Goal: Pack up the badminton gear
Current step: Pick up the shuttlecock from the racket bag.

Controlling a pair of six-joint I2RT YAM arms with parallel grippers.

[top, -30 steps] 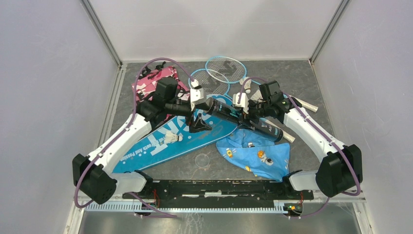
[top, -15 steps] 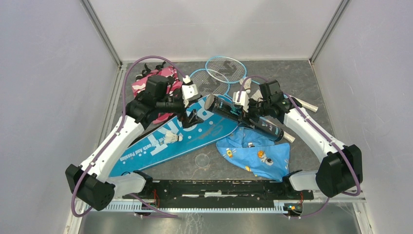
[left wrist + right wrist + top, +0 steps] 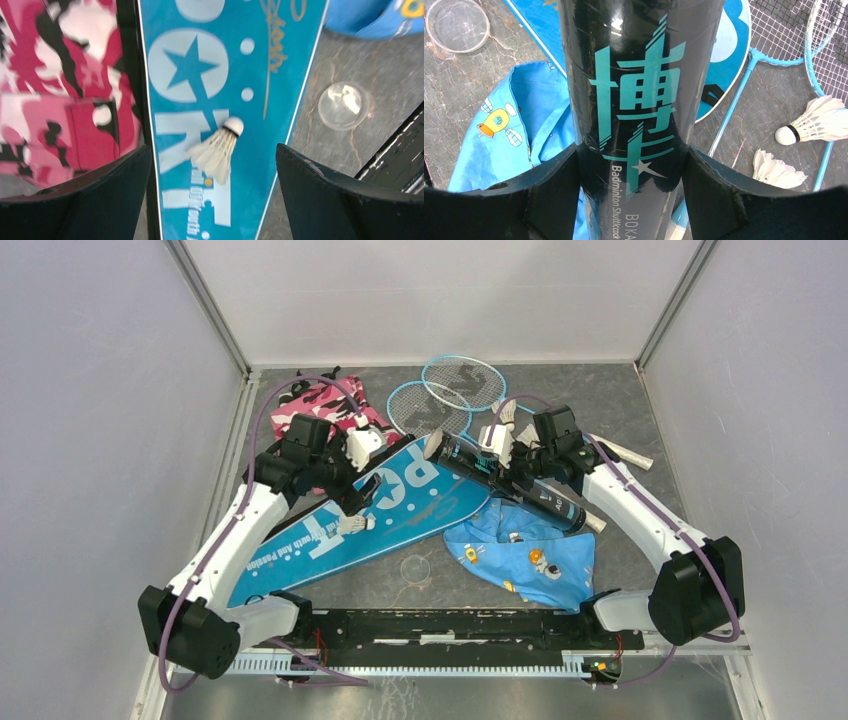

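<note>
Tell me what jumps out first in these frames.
The right gripper grips the black tube at a slant, centre-right, over the blue cartoon cloth. The left gripper hangs open above a white shuttlecock lying on the blue SPORT cover, centre-left. Two light-blue racquets lie overlapping at the back.

Bright, even light from above, with only soft shadows. Pale glare streaks run down the glossy black cylindrical tube (image 3: 639, 100). The pink camouflage fabric bag (image 3: 55, 90) looks smeared and soft.
</note>
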